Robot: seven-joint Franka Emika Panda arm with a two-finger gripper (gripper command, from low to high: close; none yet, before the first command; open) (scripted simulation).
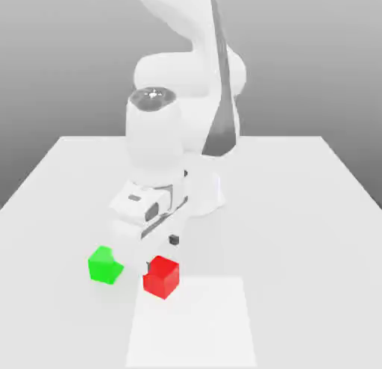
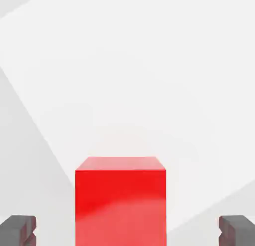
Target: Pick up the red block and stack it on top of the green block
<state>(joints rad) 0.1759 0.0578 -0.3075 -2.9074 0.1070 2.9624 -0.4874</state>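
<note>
Red block (image 2: 121,207) sits between the wide-open hand's (image 2: 127,231) fingers, gripped by neither.

The bright red cube (image 1: 161,277) looks like smooth plastic, its upper face in the hand view slightly glossy with a soft pale sheen. Beside it, the bright green cube (image 1: 104,266) looks flat and matt. Under the red cube, the pale square-cornered sheet (image 1: 191,323) appears smooth.
</note>
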